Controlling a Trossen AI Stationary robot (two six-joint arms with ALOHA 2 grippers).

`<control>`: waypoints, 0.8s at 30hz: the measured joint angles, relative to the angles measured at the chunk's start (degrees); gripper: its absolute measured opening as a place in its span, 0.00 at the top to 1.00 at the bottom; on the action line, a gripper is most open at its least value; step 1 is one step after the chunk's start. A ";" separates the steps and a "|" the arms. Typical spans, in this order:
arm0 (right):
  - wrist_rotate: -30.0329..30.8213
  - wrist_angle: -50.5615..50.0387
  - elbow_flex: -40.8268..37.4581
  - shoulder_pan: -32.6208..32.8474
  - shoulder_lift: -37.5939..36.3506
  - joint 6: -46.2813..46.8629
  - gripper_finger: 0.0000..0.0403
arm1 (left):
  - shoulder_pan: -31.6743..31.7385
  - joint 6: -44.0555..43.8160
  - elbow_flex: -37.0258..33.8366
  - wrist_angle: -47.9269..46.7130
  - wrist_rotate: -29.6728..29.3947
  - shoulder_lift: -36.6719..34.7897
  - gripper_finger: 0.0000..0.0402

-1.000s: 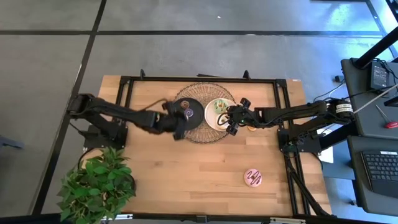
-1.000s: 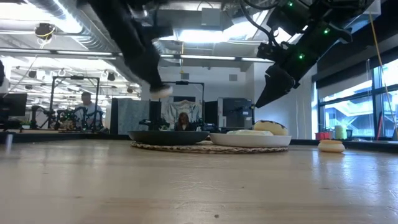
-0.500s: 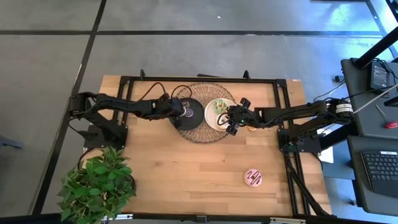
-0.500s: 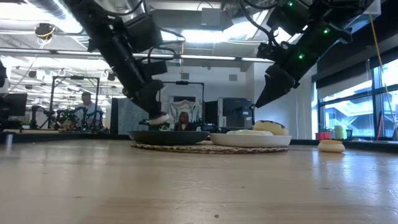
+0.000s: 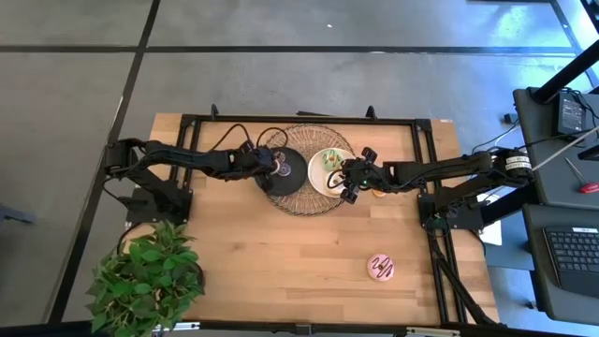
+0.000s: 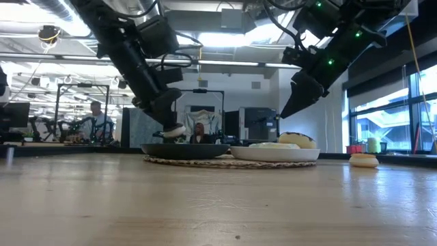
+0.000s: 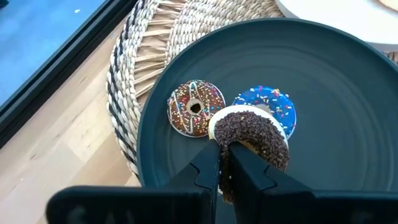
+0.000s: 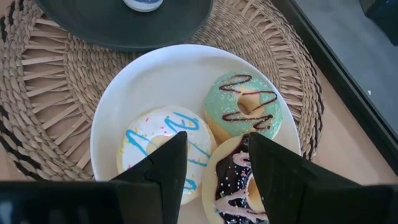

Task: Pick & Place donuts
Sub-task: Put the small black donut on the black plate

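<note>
My left gripper (image 5: pixel 270 164) is shut on the chocolate-sprinkled donut (image 7: pixel 252 127) just above the black plate (image 7: pixel 336 93). A mini brown donut (image 7: pixel 196 107) and a mini blue one (image 7: pixel 268 104) lie flat on that plate. My right gripper (image 5: pixel 343 182) hangs open above the white plate (image 8: pixel 134 87). That plate carries a green donut (image 8: pixel 245 106), a cream donut with blue stripes (image 8: pixel 149 140) and a chocolate one with pink icing (image 8: pixel 233 180). The pink-striped donut (image 5: pixel 380 268) lies on the table toward the near right. A small orange donut (image 6: pixel 364 160) rests on the table right of the white plate. My left gripper pinches the chocolate-sprinkled donut between its two fingers (image 7: pixel 208 171), on the part of the ring nearest the wrist (image 7: pixel 227 146). The fingers slant down from the table's left. The donut is tilted and lifted just clear of the black plate (image 6: pixel 184 148), over the mini blue donut.
Both plates sit on a round woven mat (image 5: pixel 304 201) at the table's far middle. A potted plant (image 5: pixel 145 276) stands at the near left corner. Bare wood lies across the near half. A black frame (image 5: pixel 309 119) borders the table.
My left gripper carried the chocolate-sprinkled donut toward the far edge and down until it hung just above the black plate. It has barely moved in the last half second. The right arm stayed still.
</note>
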 joint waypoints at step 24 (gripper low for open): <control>0.00 -0.04 0.00 0.00 0.00 0.00 0.57 | 0.24 -1.08 0.00 -0.32 -0.87 0.00 0.94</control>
